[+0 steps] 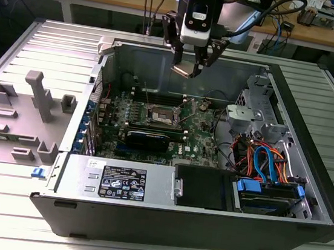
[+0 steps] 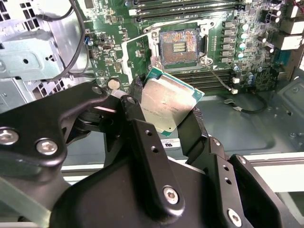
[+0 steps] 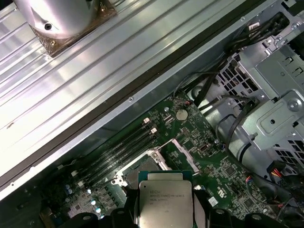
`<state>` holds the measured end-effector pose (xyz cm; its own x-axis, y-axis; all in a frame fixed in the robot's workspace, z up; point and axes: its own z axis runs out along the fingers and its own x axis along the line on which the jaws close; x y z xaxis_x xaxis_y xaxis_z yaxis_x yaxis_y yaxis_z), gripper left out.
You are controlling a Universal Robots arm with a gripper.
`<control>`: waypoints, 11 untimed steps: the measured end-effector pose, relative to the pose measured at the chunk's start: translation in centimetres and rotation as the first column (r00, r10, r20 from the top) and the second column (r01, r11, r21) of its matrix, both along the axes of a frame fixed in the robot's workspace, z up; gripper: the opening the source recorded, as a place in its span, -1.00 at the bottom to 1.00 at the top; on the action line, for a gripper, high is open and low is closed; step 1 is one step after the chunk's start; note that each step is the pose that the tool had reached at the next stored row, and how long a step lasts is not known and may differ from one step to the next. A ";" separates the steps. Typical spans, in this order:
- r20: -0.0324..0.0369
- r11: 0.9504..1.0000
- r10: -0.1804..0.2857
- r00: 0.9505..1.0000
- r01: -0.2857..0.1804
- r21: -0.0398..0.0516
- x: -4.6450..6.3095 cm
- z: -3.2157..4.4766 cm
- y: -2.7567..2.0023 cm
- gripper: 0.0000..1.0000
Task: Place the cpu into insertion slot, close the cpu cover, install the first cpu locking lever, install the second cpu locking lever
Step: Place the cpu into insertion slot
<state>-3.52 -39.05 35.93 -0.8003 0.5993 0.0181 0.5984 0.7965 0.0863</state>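
My gripper [image 1: 190, 64] hangs above the open computer case near its back wall, shut on the cpu [image 1: 183, 71]. The cpu [image 2: 166, 107] is a flat square chip with a silvery top, tilted between the two black fingers [image 2: 137, 118]. The first wrist view has the cpu [image 3: 165, 202] clamped at its two sides. Below it, on the green board, lies the insertion slot [image 1: 160, 117], its dark centre [image 2: 179, 45] bare. The cpu cover [image 2: 136, 57] stands swung open beside the slot; the same thin silver frame [image 3: 184, 153] appears in the first wrist view.
Long black memory slots [image 2: 190, 9] run beside the socket. A black card [image 1: 147, 138] lies in front of it. A power supply [image 1: 120, 180] sits at the case front, and a drive cage with blue and orange cables [image 1: 266, 164] at the exterior view's right. A grey fixture [image 1: 32, 108] stands outside the case.
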 end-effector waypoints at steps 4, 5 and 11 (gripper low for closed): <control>0.000 0.999 -0.052 0.999 0.052 0.000 0.0 -0.06 -0.02 0.08; 0.000 0.997 -0.074 0.997 0.074 0.000 0.0 -0.08 -0.02 0.08; 0.000 0.994 -0.112 0.994 0.112 -0.001 0.0 -0.11 -0.02 0.08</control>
